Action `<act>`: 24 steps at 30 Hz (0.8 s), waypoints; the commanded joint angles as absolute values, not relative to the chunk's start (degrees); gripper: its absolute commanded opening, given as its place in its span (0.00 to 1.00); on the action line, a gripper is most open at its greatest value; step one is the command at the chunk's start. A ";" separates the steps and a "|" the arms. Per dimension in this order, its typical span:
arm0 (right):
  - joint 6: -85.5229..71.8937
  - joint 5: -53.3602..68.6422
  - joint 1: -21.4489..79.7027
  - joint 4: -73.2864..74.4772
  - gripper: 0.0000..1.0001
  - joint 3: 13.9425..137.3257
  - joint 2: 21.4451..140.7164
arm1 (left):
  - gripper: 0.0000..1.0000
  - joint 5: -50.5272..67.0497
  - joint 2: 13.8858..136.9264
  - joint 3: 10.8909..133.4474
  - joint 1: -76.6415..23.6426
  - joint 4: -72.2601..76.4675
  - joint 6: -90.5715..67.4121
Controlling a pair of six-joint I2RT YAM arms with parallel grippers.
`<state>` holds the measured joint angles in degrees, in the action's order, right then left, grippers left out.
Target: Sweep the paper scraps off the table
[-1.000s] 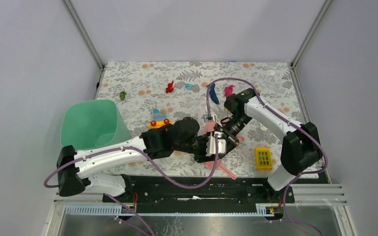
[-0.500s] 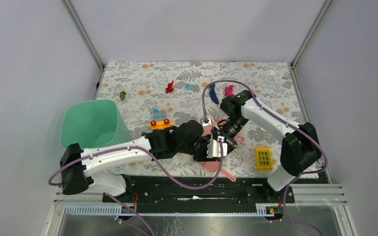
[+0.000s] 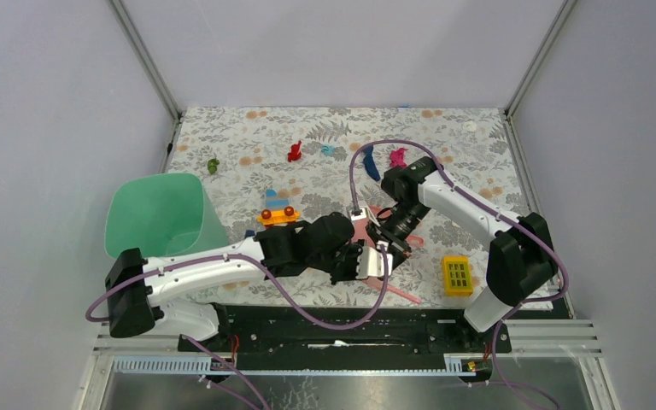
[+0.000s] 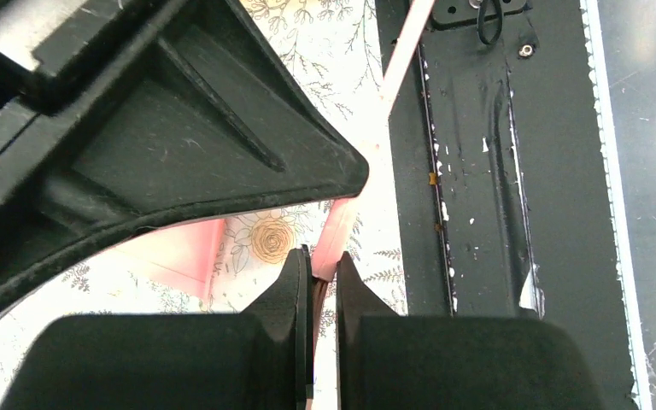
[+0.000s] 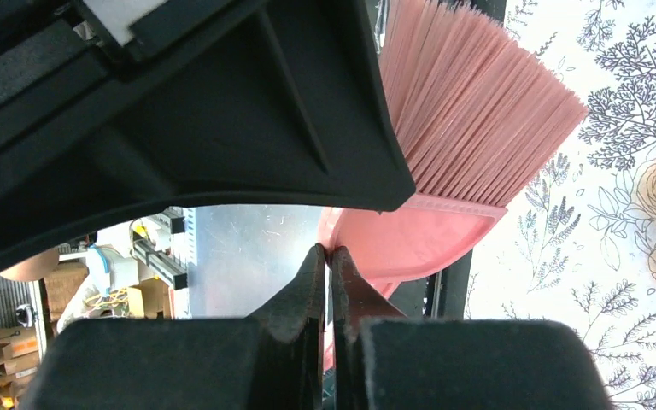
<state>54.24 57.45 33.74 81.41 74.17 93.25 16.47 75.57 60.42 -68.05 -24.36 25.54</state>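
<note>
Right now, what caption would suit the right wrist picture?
Right gripper pinching a pink brush over the flowered table.

Top view from high at the near side, looking down on the whole counter (image 3: 248, 137), wrist views tight behind each claw, left claw (image 4: 318, 278) over dustpan (image 4: 179, 252) and rail (image 4: 478, 171), right claw (image 5: 329, 260) at brush (image 5: 470, 102), all sharing mid-counter.

From the table (image 3: 478, 171) centre, the green bin (image 3: 158, 218) blocks nine o'clock, the yellow block (image 3: 456, 275) four; two o'clock lies under the right arm.
</note>
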 commanded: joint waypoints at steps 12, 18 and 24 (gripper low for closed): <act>46.91 46.82 34.14 76.87 0.73 81.66 89.19 | 0.00 22.36 65.93 50.39 -62.39 -12.93 10.82; 41.24 45.36 29.04 62.21 0.77 77.61 81.18 | 0.00 25.90 56.97 42.90 -57.94 -6.01 3.40; 46.13 49.28 25.75 57.33 0.77 73.25 75.26 | 0.00 31.59 53.01 38.28 -51.00 -0.48 -2.58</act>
<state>43.66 46.24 26.02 61.84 75.13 78.26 26.04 55.24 40.86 -54.41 -9.56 3.51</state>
